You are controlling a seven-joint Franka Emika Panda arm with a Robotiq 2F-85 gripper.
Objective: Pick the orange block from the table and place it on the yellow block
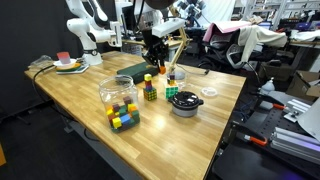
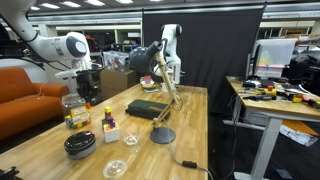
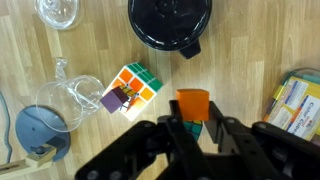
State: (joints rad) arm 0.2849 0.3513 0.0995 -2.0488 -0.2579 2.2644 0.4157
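Note:
My gripper (image 3: pixel 192 118) is shut on the orange block (image 3: pixel 192 103), a small plain cube held at the fingertips well above the table (image 3: pixel 250 40). Directly below it, between the fingers, a green and yellow patterned cube face (image 3: pixel 190 129) peeks out. The rest of that stack is hidden by the block and fingers. In both exterior views the yellow block (image 1: pixel 149 77) (image 2: pixel 108 111) tops a short stack of darker cubes. My gripper (image 1: pixel 155 58) hangs a little above this stack.
A Rubik's cube (image 3: pixel 130 90) lies beside the stack. A black bowl (image 3: pixel 170 20) (image 1: pixel 185 102) stands beyond it. A clear jar of cubes (image 1: pixel 120 100) (image 3: pixel 300 100) is close on the other side. A desk lamp (image 2: pixel 160 90) and glassware (image 3: pixel 60 95) are nearby.

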